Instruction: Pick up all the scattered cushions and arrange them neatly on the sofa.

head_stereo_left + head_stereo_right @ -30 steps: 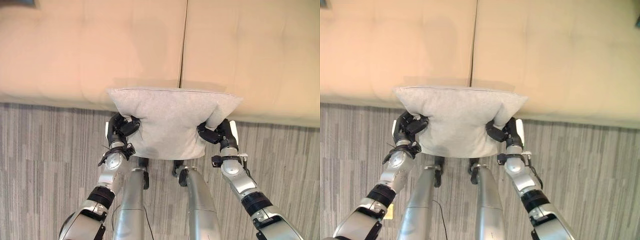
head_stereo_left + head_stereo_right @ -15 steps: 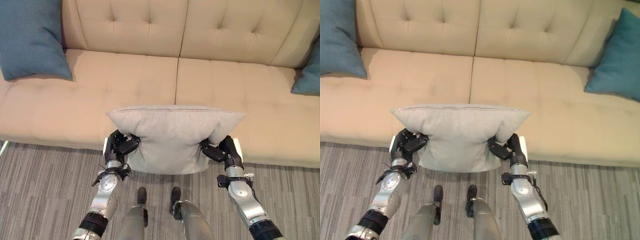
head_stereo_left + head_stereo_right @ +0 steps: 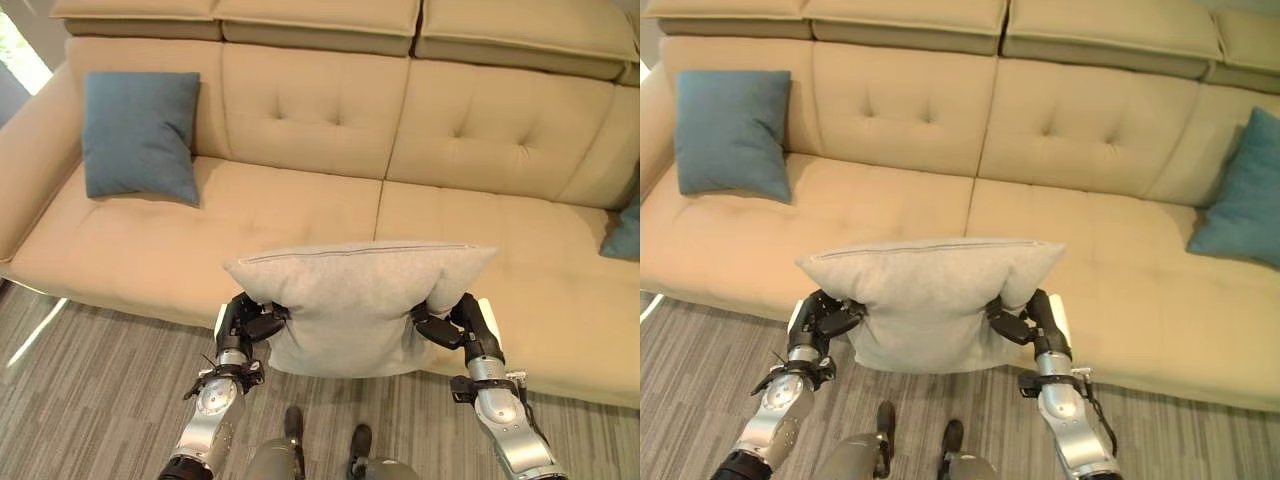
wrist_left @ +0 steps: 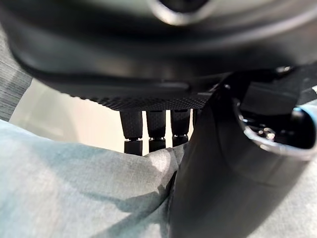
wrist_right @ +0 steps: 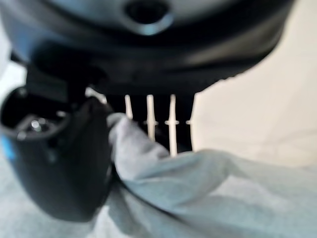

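Note:
A light grey cushion (image 3: 355,300) hangs in the air in front of the beige sofa (image 3: 300,215), held level between both hands. My left hand (image 3: 243,323) pinches the middle of its left side, thumb and fingers curled into the cloth (image 4: 74,183). My right hand (image 3: 460,325) grips the middle of its right side the same way, with grey cloth (image 5: 198,188) bunched against its thumb. A blue cushion (image 3: 140,135) leans against the sofa's back at the left end. Another teal cushion (image 3: 1240,190) stands at the sofa's right end.
The sofa's two middle seats (image 3: 970,215) lie bare beyond the held cushion. Grey striped carpet (image 3: 90,390) runs along the sofa's front edge.
The camera has tilted up, bringing the sofa's backrest and both end cushions into view. The grey cushion stays held in both hands, a little higher in front of the seat.

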Tool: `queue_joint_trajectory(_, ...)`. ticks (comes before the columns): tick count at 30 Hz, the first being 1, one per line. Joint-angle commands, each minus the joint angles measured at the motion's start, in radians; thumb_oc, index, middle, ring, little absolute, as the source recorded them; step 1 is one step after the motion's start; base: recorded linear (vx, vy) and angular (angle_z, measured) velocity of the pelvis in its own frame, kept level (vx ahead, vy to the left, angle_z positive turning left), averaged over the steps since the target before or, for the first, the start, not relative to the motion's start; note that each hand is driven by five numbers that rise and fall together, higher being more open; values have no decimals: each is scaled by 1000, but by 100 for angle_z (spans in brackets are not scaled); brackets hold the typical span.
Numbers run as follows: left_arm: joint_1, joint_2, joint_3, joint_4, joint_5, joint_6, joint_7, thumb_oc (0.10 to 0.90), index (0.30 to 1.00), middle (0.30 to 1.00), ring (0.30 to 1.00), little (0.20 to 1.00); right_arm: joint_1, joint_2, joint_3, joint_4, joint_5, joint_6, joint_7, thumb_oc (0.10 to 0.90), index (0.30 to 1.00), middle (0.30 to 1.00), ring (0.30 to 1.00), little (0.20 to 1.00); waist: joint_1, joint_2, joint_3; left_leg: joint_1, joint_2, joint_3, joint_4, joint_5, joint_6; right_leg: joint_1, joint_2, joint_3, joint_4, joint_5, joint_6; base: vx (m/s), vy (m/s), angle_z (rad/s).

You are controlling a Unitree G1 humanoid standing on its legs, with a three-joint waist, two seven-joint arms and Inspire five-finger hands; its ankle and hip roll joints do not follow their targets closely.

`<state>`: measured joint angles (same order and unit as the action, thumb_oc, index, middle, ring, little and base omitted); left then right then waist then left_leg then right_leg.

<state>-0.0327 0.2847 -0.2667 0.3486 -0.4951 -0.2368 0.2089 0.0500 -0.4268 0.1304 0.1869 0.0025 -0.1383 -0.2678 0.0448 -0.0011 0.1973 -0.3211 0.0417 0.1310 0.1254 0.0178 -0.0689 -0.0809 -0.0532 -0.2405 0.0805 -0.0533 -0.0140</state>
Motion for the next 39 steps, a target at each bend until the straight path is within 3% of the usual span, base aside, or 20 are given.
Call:
queue_joint_trajectory(1, -55, -9, -44, -117, 61, -88, -66, 400, 300, 300, 300, 300, -51, 18, 7, -144, 9, -150, -16, 400, 300, 300, 300, 300, -16, -61, -146, -8, -21, 35, -29, 18, -9, 6, 0, 37, -17, -35, 104, 578, 290, -19)
queue_joint_trajectory(2, 7, 3, -23, -145, 71, -72, -68, 400, 300, 300, 300, 300, -22, 38, -7, -164, 11, -137, -14, 400, 300, 300, 300, 300, -9, -49, -197, 78, -19, 53, -120, 60, 4, 107, -1, 70, -45, -63, 127, 637, 351, -1)
queue_joint_trajectory(3, 11, 8, -21, -155, 72, -72, -69, 400, 300, 300, 300, 300, -22, 42, -6, -167, 12, -136, -10, 400, 300, 300, 300, 300, -7, -49, -202, 94, -22, 56, -124, 51, 12, 111, -12, 80, -39, -67, 134, 807, 557, -8)
queue_joint_trajectory(5, 0, 22, -23, -178, 82, -64, -72, 400, 300, 300, 300, 300, -29, 48, 3, -173, -4, -130, 4, 400, 300, 300, 300, 300, -4, -44, -198, 155, -38, 62, -128, 14, 46, 77, -55, 111, 99, -62, 157, 230, 347, -52)
queue_joint_trajectory(6, -16, 34, -21, -189, 89, -66, -65, 400, 300, 300, 300, 300, -59, 49, 14, -167, -14, -130, 7, 400, 300, 300, 300, 300, -10, -37, -169, 173, -40, 64, -126, 2, 70, -6, -70, 140, 253, -5, 165, 32, 173, -63)
queue_joint_trajectory(14, -36, 45, -13, -195, 97, -72, -55, 400, 300, 300, 300, 300, -87, 59, 38, -164, -22, -131, 11, 400, 300, 300, 300, 300, -4, -25, -150, 189, -32, 70, -120, -18, 85, -87, -78, 137, 356, 6, 163, 26, 47, 2)
queue_joint_trajectory(15, -36, 39, -11, -196, 94, -78, -57, 400, 300, 300, 300, 300, -97, 57, 45, -161, -27, -132, 18, 400, 300, 300, 300, 300, -5, -25, -150, 211, -33, 70, -129, -29, 82, -113, -69, 117, 312, -13, 152, 364, 31, 0)
queue_joint_trajectory(16, -36, 31, -18, -190, 89, -78, -61, 400, 300, 300, 300, 300, -117, 50, 52, -150, -17, -130, 20, 400, 300, 300, 300, 300, -18, -38, -153, 251, -52, 70, -148, -49, 77, -155, -30, 104, 157, 8, 155, 528, -130, -65)
queue_joint_trajectory(17, -50, 26, -22, -187, 90, -81, -59, 400, 300, 300, 300, 300, -124, 39, 53, -141, -14, -126, 19, 400, 300, 300, 300, 300, -39, -46, -144, 285, -68, 52, -156, -72, 68, -190, -2, 103, 25, 78, 176, 425, -143, -90)
queue_joint_trajectory(21, -46, 10, -31, -185, 93, -83, -77, 400, 300, 300, 300, 300, -97, 39, 40, -153, -13, -130, 23, 400, 300, 300, 300, 300, -47, -59, -146, 313, -84, 26, -127, -119, 57, -130, 4, 142, -35, 98, 168, 246, -128, 15)
queue_joint_trajectory(25, -37, -10, -46, -182, 76, -79, -99, 400, 300, 300, 300, 300, -59, 22, 6, -165, -7, -133, 24, 400, 300, 300, 300, 300, -59, -68, -153, 257, -47, 33, 78, -178, 18, -73, -21, 108, -37, 87, 140, 168, -127, 37)
queue_joint_trajectory(27, -43, -18, -56, -175, 66, -71, -99, 400, 300, 300, 300, 300, -51, 10, -4, -161, 0, -127, 18, 400, 300, 300, 300, 300, -56, -71, -139, 164, -21, 28, 219, -144, 8, -43, -22, 94, -29, 52, 107, 133, -103, 35)
queue_joint_trajectory(29, -44, -18, -56, -175, 65, -69, -97, 400, 300, 300, 300, 300, -48, 12, -6, -159, 5, -127, 17, 400, 300, 300, 300, 300, -52, -73, -140, 135, -29, 16, 219, -153, 16, -36, -23, 92, -28, 43, 105, 113, -42, 18)
queue_joint_trajectory(31, -38, -19, -55, -179, 65, -65, -99, 400, 300, 300, 300, 300, -47, 8, -12, -155, 5, -126, 18, 400, 300, 300, 300, 300, -46, -70, -149, 135, -28, 7, 136, -137, 21, -18, -17, 94, -34, 31, 110, 157, -4, -8)
queue_joint_trajectory(33, -38, -19, -55, -179, 65, -65, -99, 400, 300, 300, 300, 300, -47, 8, -12, -155, 5, -126, 18, 400, 300, 300, 300, 300, -46, -71, -148, 137, -29, 7, 134, -136, 21, -17, -17, 94, -34, 31, 110, 92, 19, 3)
queue_joint_trajectory(35, -55, -18, -58, -193, 69, -55, -83, 400, 300, 300, 300, 300, -50, 3, -19, -151, 8, -117, 4, 400, 300, 300, 300, 300, -20, -57, -144, 79, -31, -29, -5, -35, 2, 28, 4, 109, -38, -9, 106, 252, 105, 9)
queue_joint_trajectory(39, -36, -15, -56, -209, 73, -58, -91, 400, 300, 300, 300, 300, -41, 4, -22, -156, -12, -114, 8, 400, 300, 300, 300, 300, -24, -34, -166, 158, -30, -40, -109, -5, 5, 40, 8, 121, -27, -26, 114, 169, 144, -37)
